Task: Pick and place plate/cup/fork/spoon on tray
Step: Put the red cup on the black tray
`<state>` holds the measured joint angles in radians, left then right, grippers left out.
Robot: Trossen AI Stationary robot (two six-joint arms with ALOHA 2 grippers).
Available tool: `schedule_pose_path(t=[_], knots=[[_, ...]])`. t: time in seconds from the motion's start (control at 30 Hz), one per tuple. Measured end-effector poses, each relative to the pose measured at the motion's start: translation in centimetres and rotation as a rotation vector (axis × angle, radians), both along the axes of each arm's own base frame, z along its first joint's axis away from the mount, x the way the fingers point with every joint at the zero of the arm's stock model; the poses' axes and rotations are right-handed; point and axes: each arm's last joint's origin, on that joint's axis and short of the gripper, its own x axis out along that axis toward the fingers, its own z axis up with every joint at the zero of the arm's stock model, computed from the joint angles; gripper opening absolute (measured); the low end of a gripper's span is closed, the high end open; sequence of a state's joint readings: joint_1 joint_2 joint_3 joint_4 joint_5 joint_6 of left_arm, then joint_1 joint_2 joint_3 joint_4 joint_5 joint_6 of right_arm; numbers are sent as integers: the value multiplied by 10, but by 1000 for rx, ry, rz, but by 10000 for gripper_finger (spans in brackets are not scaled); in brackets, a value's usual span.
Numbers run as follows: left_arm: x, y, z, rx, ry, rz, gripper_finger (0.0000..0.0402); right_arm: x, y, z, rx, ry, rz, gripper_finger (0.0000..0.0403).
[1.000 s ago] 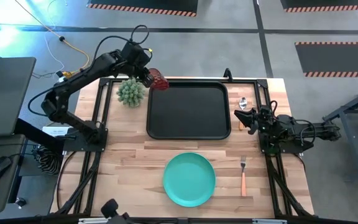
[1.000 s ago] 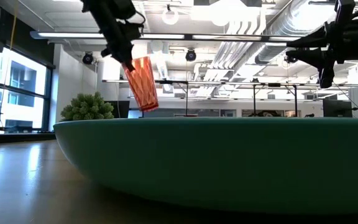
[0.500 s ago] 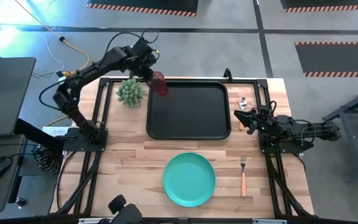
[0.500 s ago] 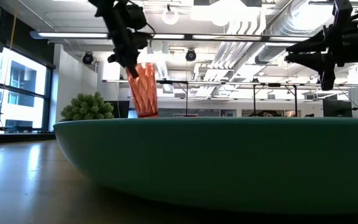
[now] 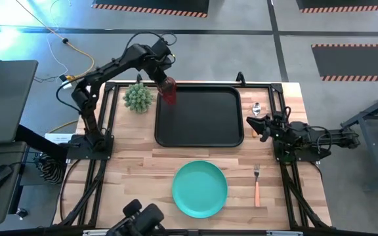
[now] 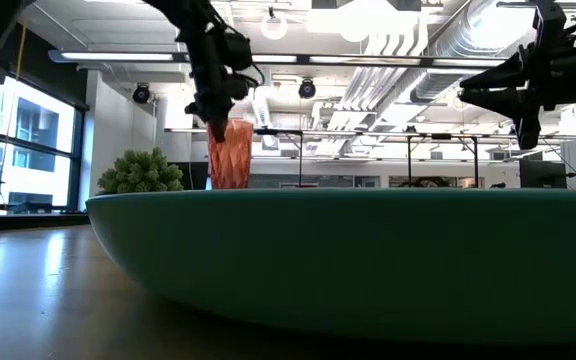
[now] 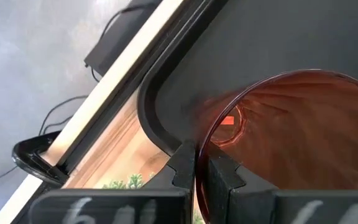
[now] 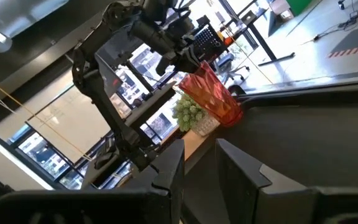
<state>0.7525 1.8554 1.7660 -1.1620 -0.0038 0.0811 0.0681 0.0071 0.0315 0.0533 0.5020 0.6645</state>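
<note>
Red cup (image 5: pixel 168 90) pinched by its rim in left gripper (image 5: pixel 163 77), hanging upright below it over tray (image 5: pixel 199 117) corner for set-down; right gripper (image 5: pixel 257 126) parked, part open.

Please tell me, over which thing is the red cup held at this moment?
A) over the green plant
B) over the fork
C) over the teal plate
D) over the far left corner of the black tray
D: in the high view the left hand pinches the rim of the cup over the far left corner of the tray, beside the plant and far from the plate.
</note>
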Motion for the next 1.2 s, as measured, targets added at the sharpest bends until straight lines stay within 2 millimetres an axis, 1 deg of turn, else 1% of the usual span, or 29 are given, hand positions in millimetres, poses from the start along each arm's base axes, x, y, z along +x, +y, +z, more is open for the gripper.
schedule_pose_path(t=[0.17, 0.6, 0.93, 1.2], knots=[[4, 4, -11, -13, 25, 1, 5, 0, 0, -4, 42, 22, 7, 83], [12, 12, -28, -23, 54, 6, 5, 0, 0, -4, 43, 23, 9, 83], [13, 12, -28, -9, 56, 7, 6, 0, 0, -4, 42, 24, 9, 83], [14, 11, -28, -7, 55, 4, 33, 0, 0, -4, 42, 24, 10, 83]])
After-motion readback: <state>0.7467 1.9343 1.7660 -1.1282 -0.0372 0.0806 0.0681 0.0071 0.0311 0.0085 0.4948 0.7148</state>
